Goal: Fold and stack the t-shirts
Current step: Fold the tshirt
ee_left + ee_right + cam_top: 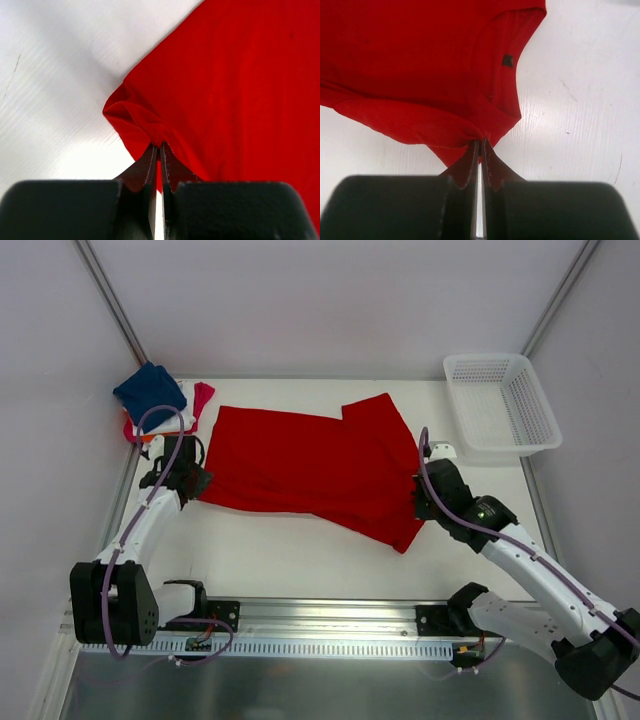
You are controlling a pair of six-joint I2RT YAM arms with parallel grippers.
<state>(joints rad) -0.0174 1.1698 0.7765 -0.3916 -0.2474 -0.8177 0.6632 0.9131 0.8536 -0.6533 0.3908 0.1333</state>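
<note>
A large bright red t-shirt (300,465) lies spread across the middle of the white table, partly folded. My left gripper (190,480) is shut on its left edge; in the left wrist view (159,145) a bunched corner of red cloth (235,85) is pinched between the jaws. My right gripper (420,502) is shut on the shirt's right side; in the right wrist view (481,141) it pinches a fold of the red shirt (410,55) by the collar. A stack of small folded tees, navy (150,388) on top with white, magenta (203,397) and orange beneath, sits at the back left.
A white plastic mesh basket (500,405) stands at the back right. Grey walls close the table at left, back and right. A metal rail (320,625) runs along the near edge by the arm bases.
</note>
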